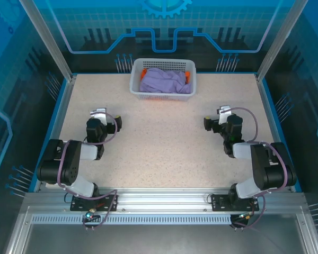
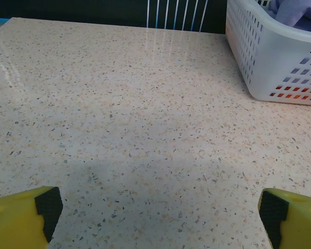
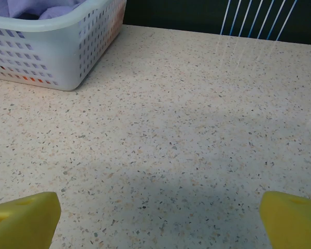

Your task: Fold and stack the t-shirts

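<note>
Nothing folded yet. My left gripper point(image 2: 160, 215) and right gripper point(image 3: 160, 218) are both wide open and empty, low over bare bench point(image 1: 164, 143). The purple shirt point(image 1: 161, 80) is crumpled on top of the orange shirt point(image 1: 187, 78) in the basket point(image 1: 161, 96), ahead and between them. I reckon purple gets grabbed first.

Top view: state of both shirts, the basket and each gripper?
basket: upright, holding both shirts.
purple t-shirt: crumpled, unfolded, on top inside the basket.
orange t-shirt: in the basket, mostly under the purple one.
left gripper: open, empty.
right gripper: open, empty.
</note>
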Tool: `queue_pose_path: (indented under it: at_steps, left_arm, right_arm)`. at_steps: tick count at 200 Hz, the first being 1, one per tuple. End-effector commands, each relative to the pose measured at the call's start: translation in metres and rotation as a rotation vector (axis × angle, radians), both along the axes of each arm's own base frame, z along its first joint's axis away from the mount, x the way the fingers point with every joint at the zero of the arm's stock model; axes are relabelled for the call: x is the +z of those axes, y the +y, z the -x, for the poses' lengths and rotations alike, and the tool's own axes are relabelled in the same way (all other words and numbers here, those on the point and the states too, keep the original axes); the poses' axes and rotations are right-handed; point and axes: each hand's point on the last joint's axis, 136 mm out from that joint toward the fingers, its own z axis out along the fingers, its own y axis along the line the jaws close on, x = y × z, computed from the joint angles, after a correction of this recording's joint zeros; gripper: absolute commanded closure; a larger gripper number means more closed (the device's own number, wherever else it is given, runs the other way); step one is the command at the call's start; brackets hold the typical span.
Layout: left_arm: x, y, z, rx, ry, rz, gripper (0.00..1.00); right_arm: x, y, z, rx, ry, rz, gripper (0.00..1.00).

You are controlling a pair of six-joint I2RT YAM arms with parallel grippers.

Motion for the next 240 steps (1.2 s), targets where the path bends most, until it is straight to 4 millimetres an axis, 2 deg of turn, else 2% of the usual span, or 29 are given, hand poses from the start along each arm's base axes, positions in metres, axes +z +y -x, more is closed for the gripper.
queue_pose_path:
  at_steps: [1, 214, 240]
  left_arm:
    - [0.004, -0.006, -0.001, -0.031, -0.012, -0.010, 0.01]
    - [0.004, -0.005, -0.001, -0.030, -0.012, -0.011, 0.01]
    - [0.012, -0.011, -0.002, -0.065, -0.005, -0.015, 0.01]
  right_arm:
    - [-0.003, 0.000, 0.000, 0.009, 0.008, 0.001, 0.00]
    - [-0.003, 0.000, 0.000, 0.009, 0.008, 0.001, 0.00]
    - [0.010, 0.005, -0.004, 0.020, 0.045, 0.027, 0.00]
